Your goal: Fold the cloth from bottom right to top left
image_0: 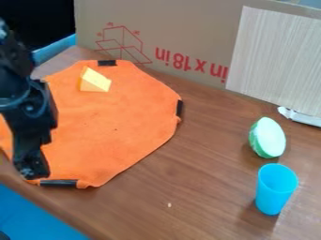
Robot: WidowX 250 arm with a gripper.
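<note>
The black gripper (31, 168) is at the left, low over the lower left edge of the orange cloth (119, 122). Its tip is close beside the black strip on the cloth's bottom edge; whether it touches the fabric I cannot tell. The cloth lies spread out on the table, with more black strips at its top and right edges. The arm hides part of its left side. A pale yellow wedge (95, 81) rests on the cloth near the top.
On the brown table (188, 187), a blue cup (274, 190) stands at the lower right, with a green and white half-round piece (268, 137) above it. A cardboard panel (188, 28) and a pale wood-grained board (276, 56) rise along the back. Blue material borders the lower left.
</note>
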